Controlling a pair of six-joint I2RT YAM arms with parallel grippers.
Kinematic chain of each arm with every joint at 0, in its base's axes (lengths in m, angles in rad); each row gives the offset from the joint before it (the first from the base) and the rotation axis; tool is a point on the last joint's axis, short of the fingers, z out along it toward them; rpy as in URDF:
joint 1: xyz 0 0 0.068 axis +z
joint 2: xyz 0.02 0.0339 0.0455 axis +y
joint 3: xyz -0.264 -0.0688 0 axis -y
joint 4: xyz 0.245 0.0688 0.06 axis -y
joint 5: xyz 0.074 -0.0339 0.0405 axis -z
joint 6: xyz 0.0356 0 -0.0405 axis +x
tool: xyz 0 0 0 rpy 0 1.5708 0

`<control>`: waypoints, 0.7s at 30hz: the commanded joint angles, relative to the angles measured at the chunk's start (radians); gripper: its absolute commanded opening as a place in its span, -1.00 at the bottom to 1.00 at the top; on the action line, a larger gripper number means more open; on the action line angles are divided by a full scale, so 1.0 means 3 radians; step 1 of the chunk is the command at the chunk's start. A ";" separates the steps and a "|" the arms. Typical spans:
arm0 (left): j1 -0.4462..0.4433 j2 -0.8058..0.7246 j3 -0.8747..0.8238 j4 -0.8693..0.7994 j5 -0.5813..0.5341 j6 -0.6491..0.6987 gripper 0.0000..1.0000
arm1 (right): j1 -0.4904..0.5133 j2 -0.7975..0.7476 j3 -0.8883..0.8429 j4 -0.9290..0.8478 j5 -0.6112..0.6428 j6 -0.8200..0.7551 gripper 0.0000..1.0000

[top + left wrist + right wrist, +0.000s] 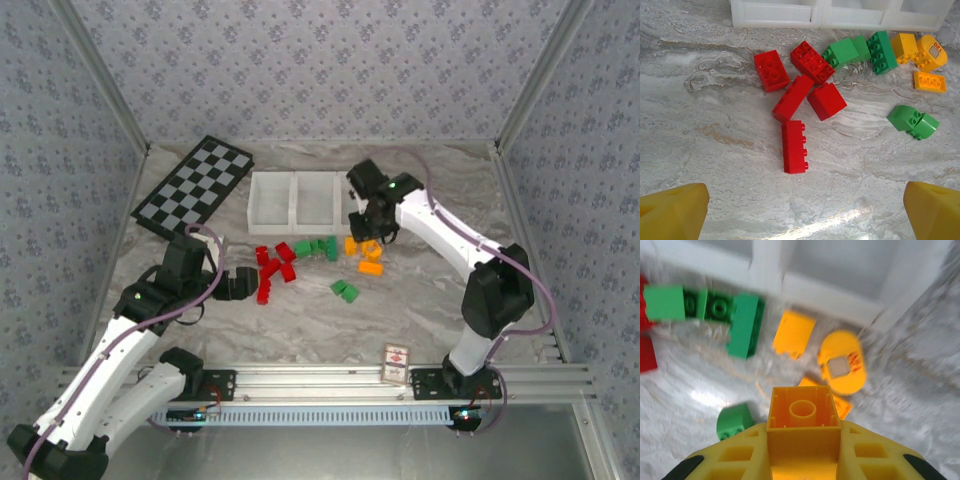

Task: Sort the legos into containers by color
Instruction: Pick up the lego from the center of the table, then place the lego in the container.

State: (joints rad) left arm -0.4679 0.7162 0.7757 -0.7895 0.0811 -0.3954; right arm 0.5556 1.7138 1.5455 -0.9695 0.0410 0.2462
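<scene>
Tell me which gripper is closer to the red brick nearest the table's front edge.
Left. The left gripper, open, sits beside that red brick; the right gripper is across the pile by the tray, holding an orange brick.

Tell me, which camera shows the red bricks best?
The left wrist view: the red bricks lie close and sharp, studs visible. The top view shows them small; the right wrist view, a blurred red edge at its left.

the table (pixel 420 310) lies open along its near edge save a card box (pixel 396 362) and two green legos (pixel 344 291), while massed legos (pixel 285 258) crowd the strip before the containers (pixel 293 200) by the far edge.
</scene>
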 commanded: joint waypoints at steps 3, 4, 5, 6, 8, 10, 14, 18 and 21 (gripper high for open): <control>-0.0031 -0.0010 -0.0009 -0.0007 -0.0020 -0.0052 1.00 | -0.0271 0.0485 0.0600 -0.0062 -0.0157 -0.0136 -0.41; -0.0035 -0.0018 -0.0009 -0.0005 -0.0021 -0.0052 0.99 | -0.0312 0.0592 0.0716 -0.0055 -0.0198 -0.0136 -0.41; -0.0036 -0.0015 -0.0014 -0.0002 -0.0020 -0.0053 1.00 | -0.0339 0.0691 0.0818 -0.0051 -0.0238 -0.0131 -0.41; -0.0036 -0.0021 -0.0014 -0.0003 -0.0020 -0.0052 1.00 | -0.0361 0.0811 0.0940 -0.0054 -0.0273 -0.0132 -0.42; -0.0041 -0.0020 -0.0012 0.0001 -0.0022 -0.0057 0.99 | -0.0404 0.1048 0.1169 -0.0096 -0.0331 -0.0127 -0.41; -0.0046 -0.0022 -0.0014 0.0000 -0.0025 -0.0057 1.00 | -0.0430 0.1286 0.1394 -0.0148 -0.0361 -0.0123 -0.42; -0.0061 -0.0017 -0.0014 0.0005 -0.0025 -0.0057 0.99 | -0.0454 0.1584 0.1645 -0.0177 -0.0352 -0.0073 -0.42; -0.0069 -0.0015 -0.0019 0.0008 -0.0025 -0.0054 1.00 | -0.0470 0.1728 0.1672 -0.0131 -0.0359 -0.0022 -0.41; -0.0071 -0.0016 -0.0024 0.0019 -0.0020 -0.0052 1.00 | -0.0471 0.1800 0.1659 -0.0104 -0.0378 0.0000 -0.39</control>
State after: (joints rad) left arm -0.4808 0.7158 0.7750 -0.7895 0.0811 -0.4057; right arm 0.4210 2.2322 2.0075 -0.9726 -0.0521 0.2272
